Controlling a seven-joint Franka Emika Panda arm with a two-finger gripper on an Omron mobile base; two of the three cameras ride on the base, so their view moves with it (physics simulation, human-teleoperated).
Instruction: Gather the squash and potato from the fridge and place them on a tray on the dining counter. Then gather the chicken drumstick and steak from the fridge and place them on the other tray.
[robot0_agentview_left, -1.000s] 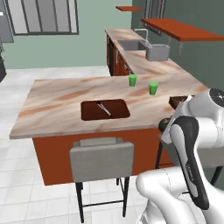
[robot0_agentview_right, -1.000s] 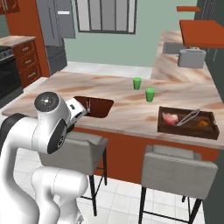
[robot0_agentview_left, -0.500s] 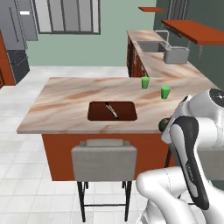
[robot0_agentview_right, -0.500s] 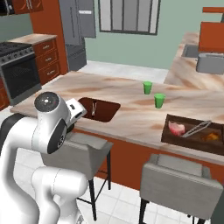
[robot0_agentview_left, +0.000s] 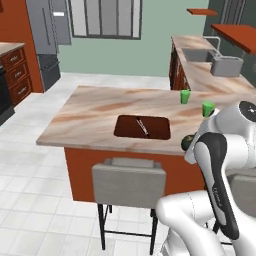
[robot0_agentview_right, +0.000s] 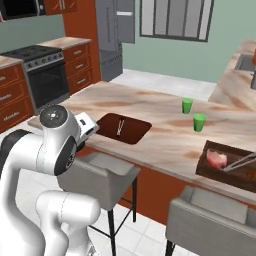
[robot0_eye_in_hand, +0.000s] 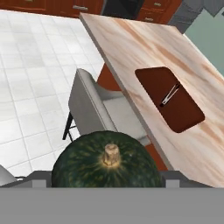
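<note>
White arm folded, pincer (robot0_eye_in_hand: 107, 183) gripping squash (robot0_eye_in_hand: 107, 162)

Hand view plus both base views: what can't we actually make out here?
- Pincer fingers: hand view, hidden behind the squash, so contact is unreadable.
- Squash in left base view: mostly behind the arm.
- Right tray: right base view, cut off by the edge; only the steak is clear.
- Thin utensil in the near tray: too small to identify.

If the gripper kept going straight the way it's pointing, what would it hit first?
The squash sits right between its fingers. Past that, probably the grey stool beside the dining counter, though depth is unclear.
</note>
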